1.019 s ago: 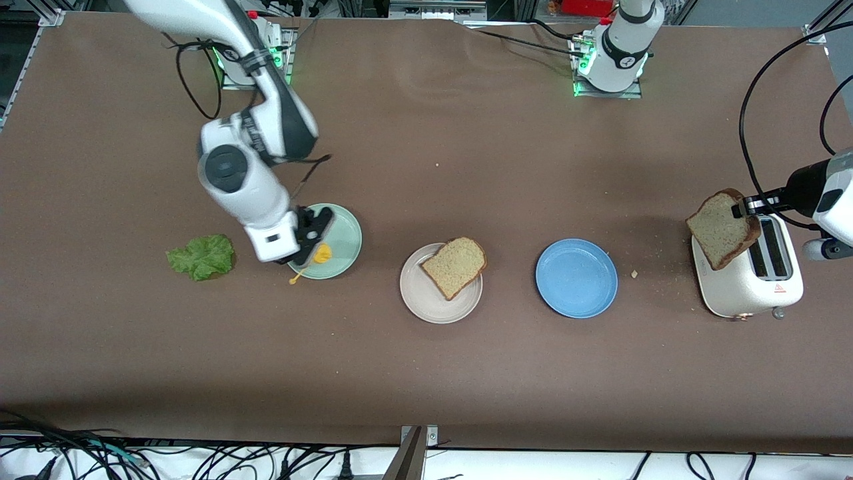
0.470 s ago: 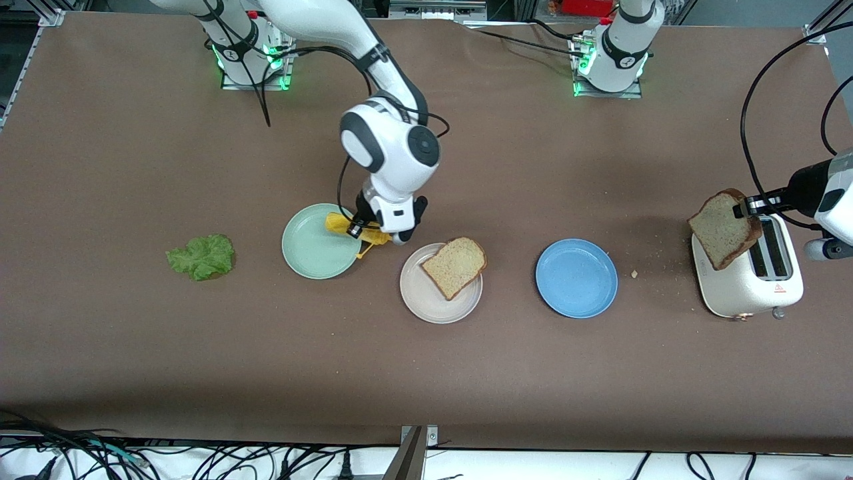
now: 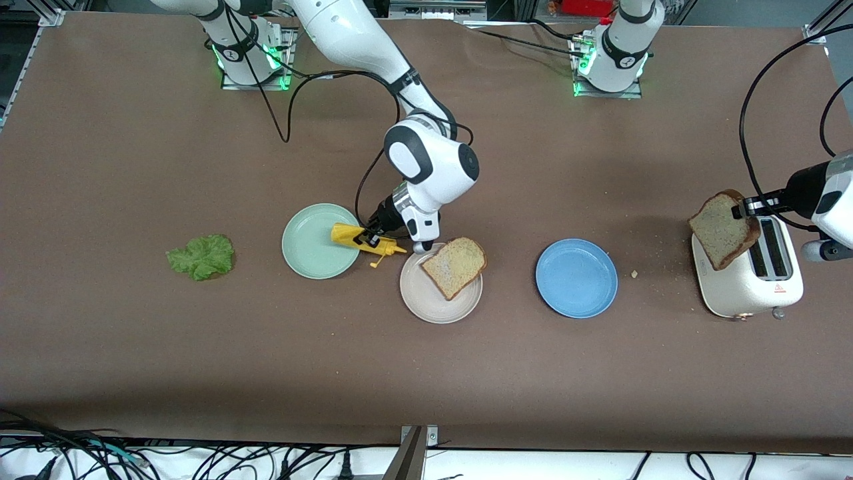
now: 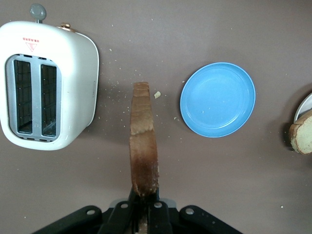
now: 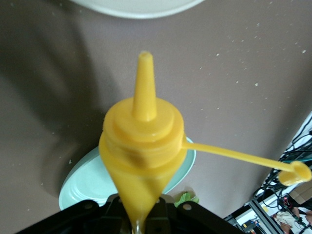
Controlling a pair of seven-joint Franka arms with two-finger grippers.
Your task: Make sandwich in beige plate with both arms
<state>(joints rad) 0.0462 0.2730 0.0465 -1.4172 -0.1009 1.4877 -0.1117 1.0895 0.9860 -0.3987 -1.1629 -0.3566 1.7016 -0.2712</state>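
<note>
Bread slice [image 3: 455, 267], square and porous, lies on round beige plate [image 3: 426, 303].

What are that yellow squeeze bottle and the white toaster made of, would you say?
The yellow squeeze bottle looks like soft, glossy plastic: moulded nozzle, thin flexible cap tether. The toaster has a smooth white shell, likely plastic or painted metal; the slots inside look like metal.

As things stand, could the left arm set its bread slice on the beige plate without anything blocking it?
Probably not cleanly. The left gripper holds a bread slice over the toaster, but the right gripper, shut on the yellow squeeze bottle, hangs at the beige plate edge.
</note>
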